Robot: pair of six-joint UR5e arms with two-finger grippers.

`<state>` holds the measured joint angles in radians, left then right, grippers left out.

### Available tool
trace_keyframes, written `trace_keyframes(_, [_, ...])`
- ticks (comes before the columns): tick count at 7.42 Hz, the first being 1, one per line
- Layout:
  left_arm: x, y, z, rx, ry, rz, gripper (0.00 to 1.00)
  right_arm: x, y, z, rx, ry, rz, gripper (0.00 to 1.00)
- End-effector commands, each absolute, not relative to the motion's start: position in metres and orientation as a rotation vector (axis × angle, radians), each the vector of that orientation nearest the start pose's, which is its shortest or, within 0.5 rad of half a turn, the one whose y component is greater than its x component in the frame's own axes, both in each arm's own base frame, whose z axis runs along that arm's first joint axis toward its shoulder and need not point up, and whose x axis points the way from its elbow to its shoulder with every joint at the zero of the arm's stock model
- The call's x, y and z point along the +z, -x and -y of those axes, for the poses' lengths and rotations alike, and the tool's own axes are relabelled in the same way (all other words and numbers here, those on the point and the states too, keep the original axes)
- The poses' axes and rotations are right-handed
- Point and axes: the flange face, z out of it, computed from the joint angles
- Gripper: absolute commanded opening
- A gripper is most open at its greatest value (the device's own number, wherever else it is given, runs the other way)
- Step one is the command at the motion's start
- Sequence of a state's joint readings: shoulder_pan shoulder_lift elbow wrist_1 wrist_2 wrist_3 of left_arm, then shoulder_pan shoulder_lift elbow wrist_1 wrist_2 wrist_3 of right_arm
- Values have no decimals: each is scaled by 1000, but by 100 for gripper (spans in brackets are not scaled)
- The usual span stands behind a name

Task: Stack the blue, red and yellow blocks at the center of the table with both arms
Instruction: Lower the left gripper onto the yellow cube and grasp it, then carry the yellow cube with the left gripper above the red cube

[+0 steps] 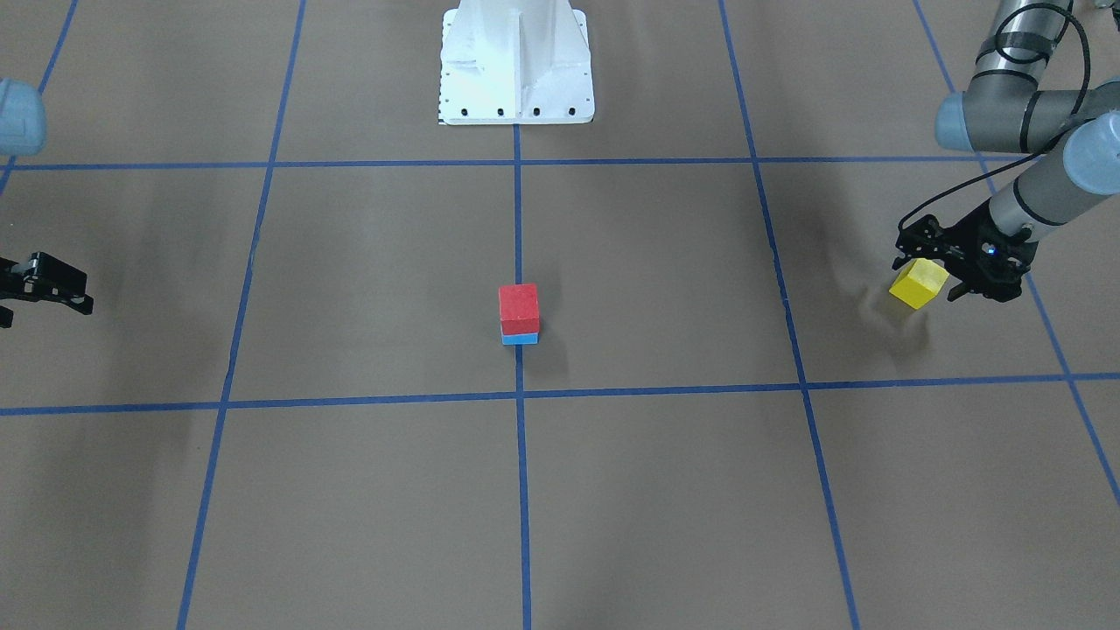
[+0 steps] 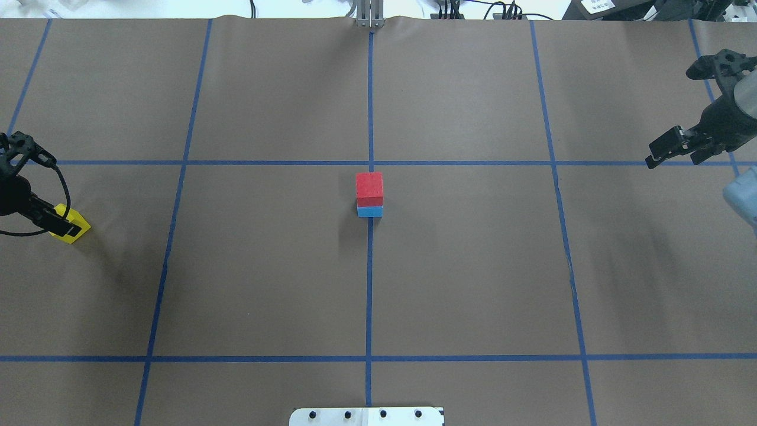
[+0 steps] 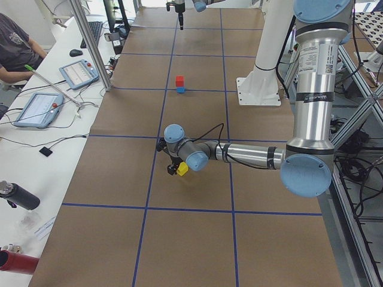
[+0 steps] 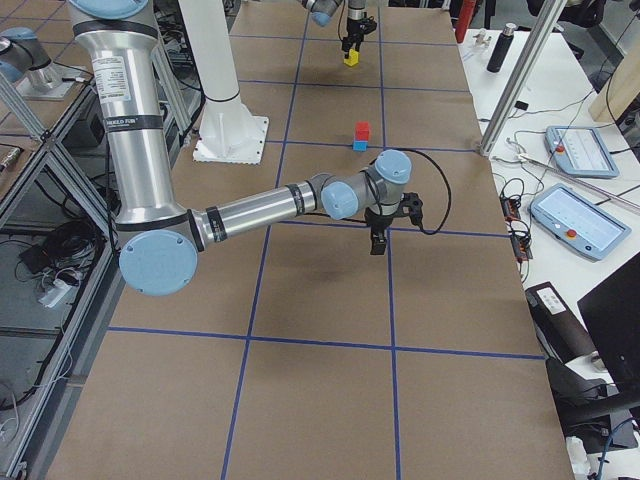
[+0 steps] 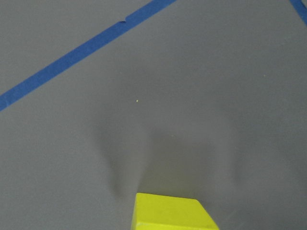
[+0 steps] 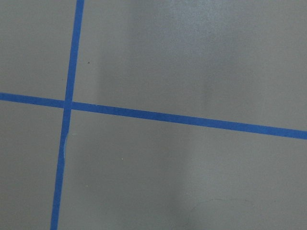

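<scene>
Starts closing open left hand around yellow block (image 1: 919, 282), far out on the tabletop (image 1: 350, 262), well apart from red block (image 1: 518, 304) atop blue block (image 1: 520, 338) at centre. Calls for a level carry and square lowering onto red. Right hand (image 2: 673, 155) apart, empty.

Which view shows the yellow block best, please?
Exterior front-facing: the yellow block shows nearly whole at the left gripper. Overhead, the gripper partly covers it; side views show it small; the left wrist crops it.
</scene>
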<state>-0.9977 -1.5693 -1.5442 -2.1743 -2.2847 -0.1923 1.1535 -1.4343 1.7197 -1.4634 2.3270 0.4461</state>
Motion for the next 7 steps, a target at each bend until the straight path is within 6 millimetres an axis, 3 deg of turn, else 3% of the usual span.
trace_keyframes(1, [609, -223, 471, 558, -254, -853, 41, 503, 165, 533, -122, -26, 833, 100])
trace_keyframes(2, [608, -223, 471, 557, -255, -853, 0, 502, 165, 533, -122, -28, 834, 100])
trace_keyframes(3, [601, -223, 472, 543, -255, -865, 0, 501, 165, 533, -123, -28, 836, 100])
trace_keyframes(4, [575, -224, 472, 504, -243, -889, 0, 499, 166, 534, -125, -31, 837, 100])
trace_keyframes(5, [507, -235, 484, 467, -192, -917, 0, 498, 166, 534, -125, -32, 839, 100])
trace_keyframes(6, [419, -249, 503, 394, -142, -917, 0, 498, 166, 534, -126, -33, 839, 100])
trace_keyframes(7, [338, -296, 509, 321, -102, -952, 0, 498, 166, 534, -126, -33, 839, 100])
